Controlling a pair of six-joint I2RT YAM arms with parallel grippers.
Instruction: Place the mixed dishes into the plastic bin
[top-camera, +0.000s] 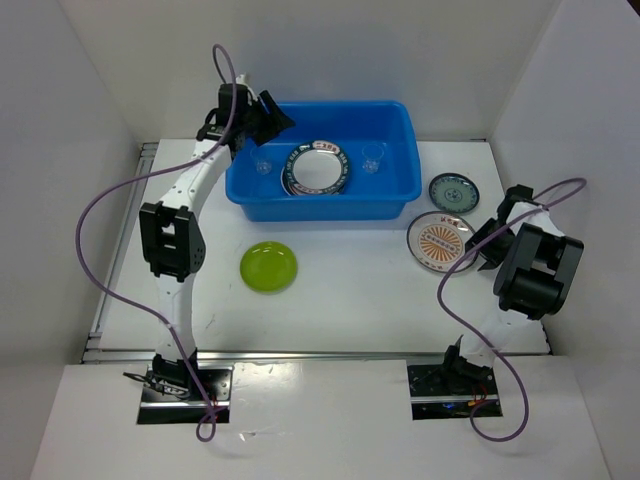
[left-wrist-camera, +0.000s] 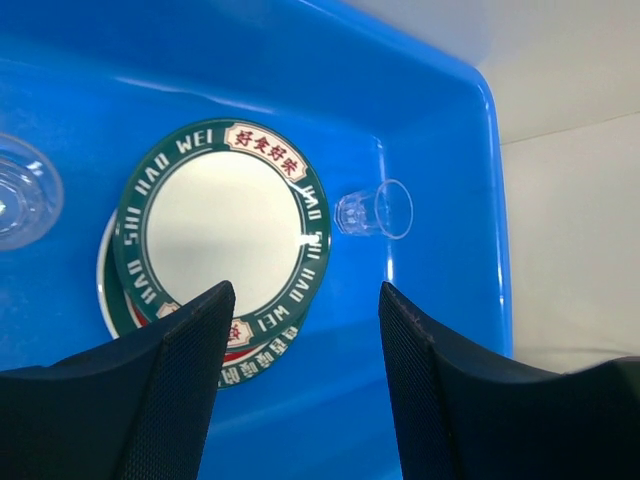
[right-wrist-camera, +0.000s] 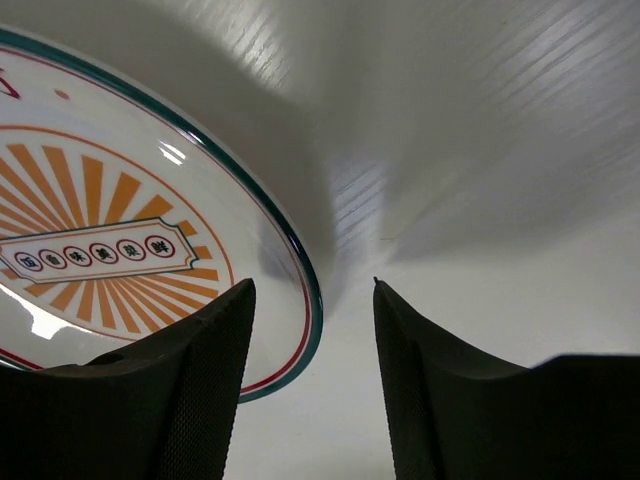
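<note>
The blue plastic bin stands at the back and holds two stacked white plates with teal rims and two clear cups. My left gripper hovers open and empty over the bin's left end; its view shows the plates and a cup standing upright. The orange-sunburst plate lies right of the bin, the small dark teal plate behind it. My right gripper is open, its jaws straddling the sunburst plate's rim. The lime-green plate lies front left.
White walls enclose the table on three sides. A metal rail runs along the near edge. Purple cables loop beside each arm.
</note>
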